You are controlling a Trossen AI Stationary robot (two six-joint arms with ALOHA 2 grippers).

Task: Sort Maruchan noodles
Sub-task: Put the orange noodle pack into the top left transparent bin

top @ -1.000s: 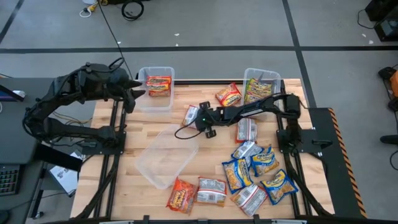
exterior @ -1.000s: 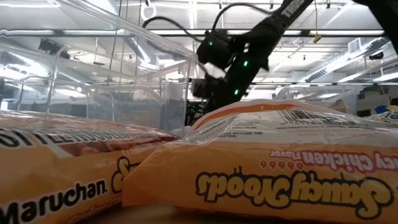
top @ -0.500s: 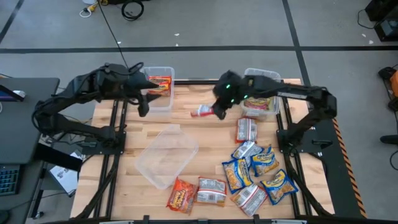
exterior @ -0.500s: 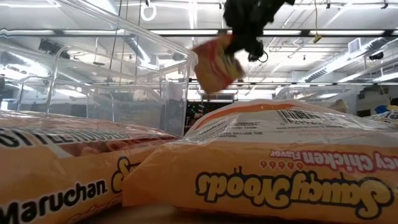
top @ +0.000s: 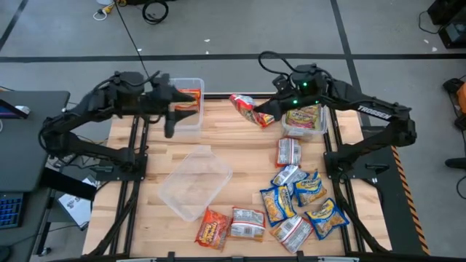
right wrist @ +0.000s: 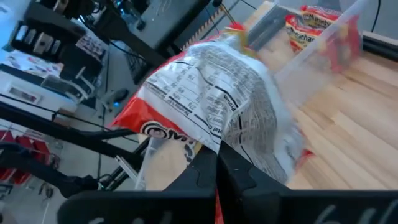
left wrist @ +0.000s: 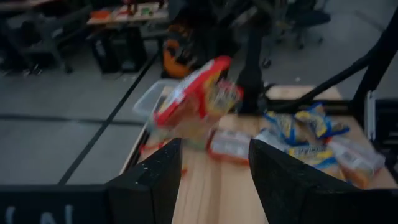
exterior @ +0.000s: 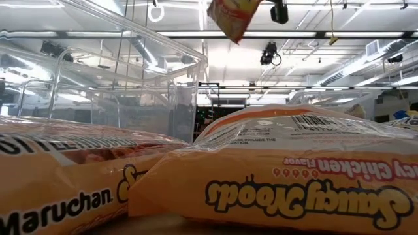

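Note:
My right gripper (top: 268,116) is shut on an orange-red noodle packet (top: 244,106), high over the far middle of the table; the low view shows that packet (exterior: 232,15) hanging well above the surface. My left gripper (top: 170,121) hovers open beside the left far bin (top: 186,122), which holds two orange-red packets (top: 186,99). In the left wrist view, the open left gripper (left wrist: 214,180) faces the lifted packet (left wrist: 189,102). Several blue-and-yellow and silver packets (top: 302,200) lie flat at the near right. My right gripper pinches the orange-red packet between its two fingers (right wrist: 214,174) at one edge (right wrist: 217,140), printed back side toward the camera. The packet is lifted clear of the table and juts out beyond the fingertips toward the table's left, tilted.
A clear bin (top: 195,180) lies tipped at the table's middle. The right far bin (top: 306,129) holds packets. Two orange packets (top: 229,225) lie at the near edge, filling the low view (exterior: 274,176). One silver-red packet (top: 289,151) lies alone.
My right gripper has taken hold of the orange-red packet at the table's middle, then risen and swung toward the far edge; the packet has been lifted clear of the wood. My left gripper has shifted a little toward the table's right, next to the left far bin.

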